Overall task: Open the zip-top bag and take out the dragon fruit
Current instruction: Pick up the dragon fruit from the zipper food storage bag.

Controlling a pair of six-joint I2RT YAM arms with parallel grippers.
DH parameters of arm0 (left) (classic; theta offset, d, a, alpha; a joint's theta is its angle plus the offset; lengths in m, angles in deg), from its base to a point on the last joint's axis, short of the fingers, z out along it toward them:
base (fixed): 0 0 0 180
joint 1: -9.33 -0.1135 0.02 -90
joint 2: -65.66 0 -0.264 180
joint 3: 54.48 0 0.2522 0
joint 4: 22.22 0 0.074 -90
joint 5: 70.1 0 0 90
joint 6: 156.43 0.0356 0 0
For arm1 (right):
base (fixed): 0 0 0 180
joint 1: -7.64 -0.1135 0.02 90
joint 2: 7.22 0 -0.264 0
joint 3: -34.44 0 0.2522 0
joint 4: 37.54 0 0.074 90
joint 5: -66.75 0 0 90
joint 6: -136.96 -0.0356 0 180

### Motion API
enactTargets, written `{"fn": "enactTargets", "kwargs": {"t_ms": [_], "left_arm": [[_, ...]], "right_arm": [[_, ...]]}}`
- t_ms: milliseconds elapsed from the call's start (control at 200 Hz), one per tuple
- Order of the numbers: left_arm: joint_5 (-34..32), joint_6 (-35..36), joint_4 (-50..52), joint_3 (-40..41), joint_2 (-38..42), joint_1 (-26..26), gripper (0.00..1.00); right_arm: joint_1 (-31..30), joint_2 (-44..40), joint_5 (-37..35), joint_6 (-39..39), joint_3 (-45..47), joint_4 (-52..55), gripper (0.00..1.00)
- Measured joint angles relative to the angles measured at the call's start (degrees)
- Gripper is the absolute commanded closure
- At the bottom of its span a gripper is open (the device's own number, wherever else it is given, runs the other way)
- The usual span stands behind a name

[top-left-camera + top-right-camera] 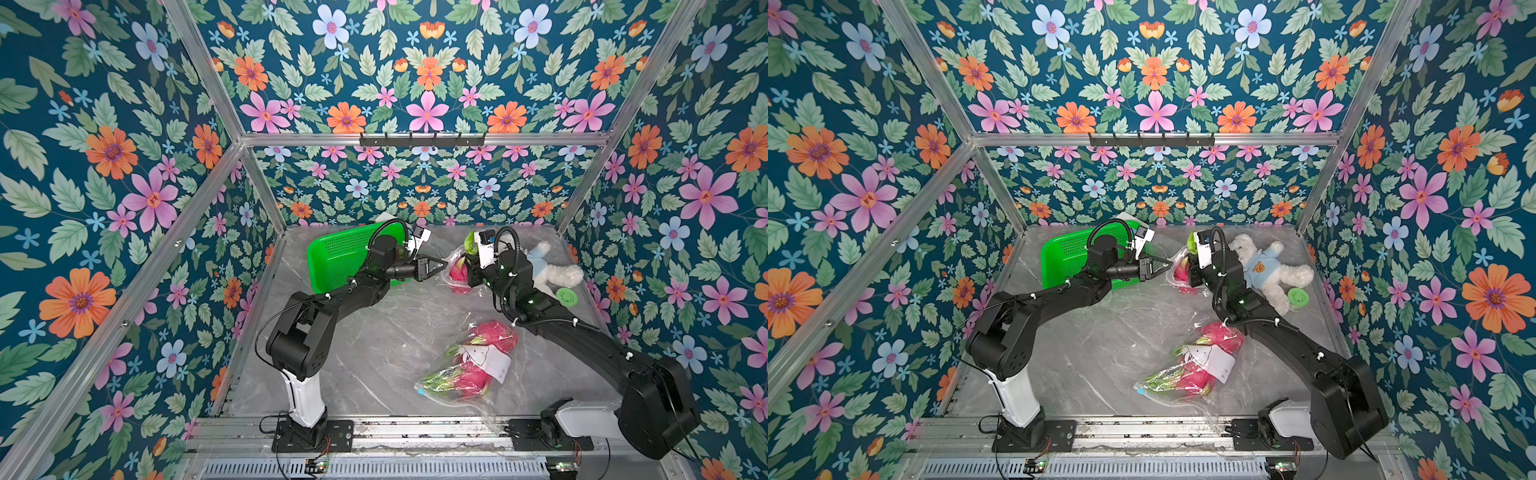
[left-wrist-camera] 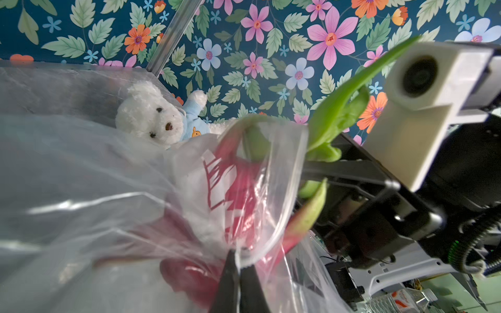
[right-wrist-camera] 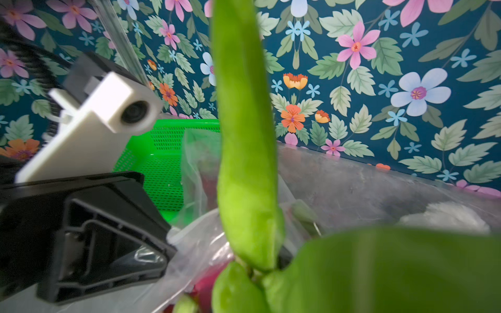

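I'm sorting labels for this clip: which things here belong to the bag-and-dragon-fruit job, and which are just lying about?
Job: far zip-top bag, pinched by the left end effector; dragon fruit in it, gripped by the right end effector; second bag of dragon fruit.
Lying about: green basket, teddy bear, green lid.

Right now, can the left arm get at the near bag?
Probably not yet. The left gripper is shut on film of the far bag, so it must let go first. After that, bare table lies between it and the near bag.
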Motion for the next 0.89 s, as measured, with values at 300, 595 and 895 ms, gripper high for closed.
{"fn": "enactTargets", "kwargs": {"t_ms": [300,595,895], "left_arm": [[0.50,0.72,0.79,-0.63,-2.25,0.04,1.00],[1.92,2.84,4.02,-5.55,-5.55,-0.02,1.00],[2.29,2.82,5.88,-8.50,-6.45,-0.72,1.00]], "right_arm": [[-0.04,-5.42,-0.79,-2.29,0.07,1.60,1.00],[0.26,-12.66,6.12,-4.13,3.17,3.41,1.00],[0.42,-14.45,13.94,-5.33,3.87,3.56,1.00]]}}
